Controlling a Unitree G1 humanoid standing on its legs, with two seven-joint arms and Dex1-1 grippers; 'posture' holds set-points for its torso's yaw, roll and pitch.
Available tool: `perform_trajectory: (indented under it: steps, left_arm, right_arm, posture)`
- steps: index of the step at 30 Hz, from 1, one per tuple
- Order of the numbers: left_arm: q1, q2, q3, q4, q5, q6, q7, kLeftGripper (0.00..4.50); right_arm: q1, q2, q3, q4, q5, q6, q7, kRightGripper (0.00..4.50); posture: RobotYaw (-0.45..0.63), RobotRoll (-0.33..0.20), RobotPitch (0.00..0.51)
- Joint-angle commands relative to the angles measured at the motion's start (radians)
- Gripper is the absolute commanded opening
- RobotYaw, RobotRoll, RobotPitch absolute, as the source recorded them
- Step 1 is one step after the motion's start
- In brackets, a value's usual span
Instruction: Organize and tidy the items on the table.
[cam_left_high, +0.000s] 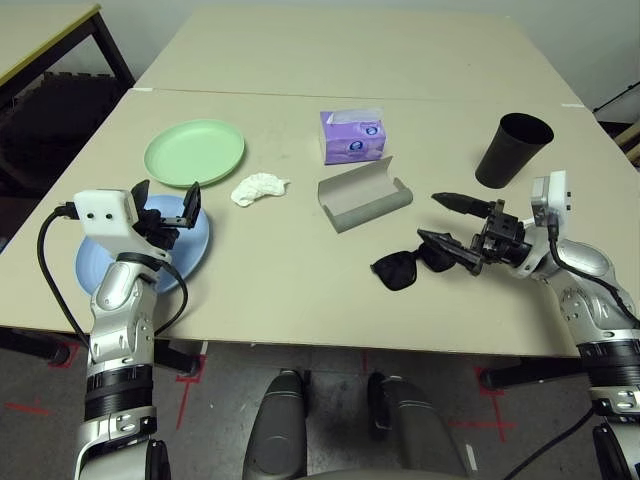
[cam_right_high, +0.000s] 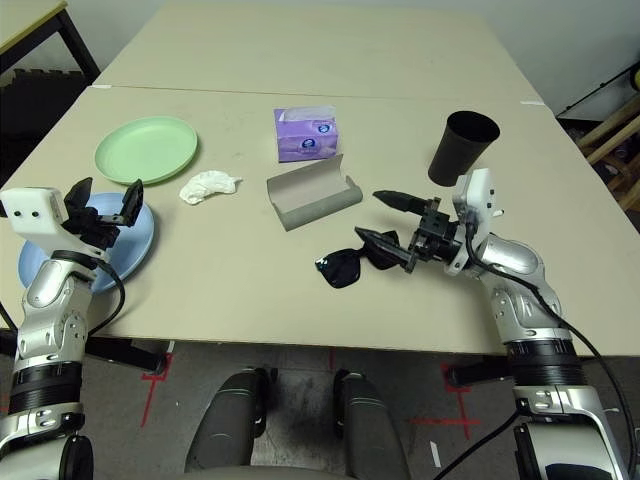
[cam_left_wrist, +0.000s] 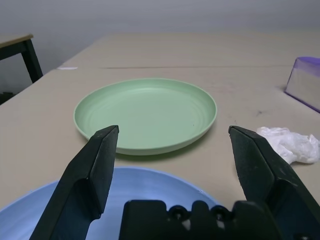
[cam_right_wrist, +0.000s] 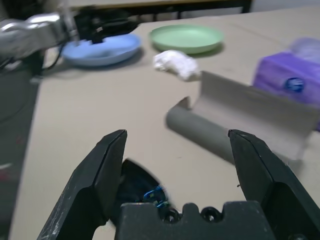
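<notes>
From the head camera, the right claw (cam_left_high: 452, 222) points across the surface (cam_left_high: 300, 290) with its fingers spread wide and nothing in them, one tip just over the black sunglasses (cam_left_high: 410, 265). The grey glasses case (cam_left_high: 362, 195) lies open just beyond, the purple tissue box (cam_left_high: 352, 136) behind it, the tall black cup (cam_left_high: 512, 150) near the right forearm. The left claw (cam_left_high: 165, 205), equally wide and empty, hangs over the light blue plate (cam_left_high: 190, 250); the pale green plate (cam_left_high: 194, 152) and white tissue wad (cam_left_high: 258, 188) sit further on.

The left wrist view frames the green plate between its fingers, the blue rim below.

The right wrist view has the sunglasses low beside one finger, off-centre, with the case ahead. Closing from here would likely shut on air above the glasses; a sweep could also nudge the case or knock the cup.
</notes>
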Motion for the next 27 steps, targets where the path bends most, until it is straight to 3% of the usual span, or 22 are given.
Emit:
perform_trajectory:
  steps: [1, 14, 27]
  left_arm:
    - [-0.018, 0.043, -0.004, 0.007, -0.007, 0.05, -0.031, 4.5]
    - [0.046, 0.249, 0.033, -0.043, -0.121, 0.329, -0.237, 4.5]
    - [-0.001, 0.364, 0.186, 0.102, -0.115, 0.541, -0.079, 4.5]
  right_arm:
    - [0.006, -0.023, 0.022, -0.005, -0.027, -0.047, 0.057, 4.45]
    - [0.009, -0.003, 0.028, 0.041, -0.045, -0.126, 0.097, 4.45]
    - [0.019, 0.023, 0.035, 0.032, -0.059, -0.123, 0.074, 4.45]
  posture:
    - [0.21, 0.0, 0.145]
    - [0.23, 0.0, 0.146]
    - [0.23, 0.0, 0.15]
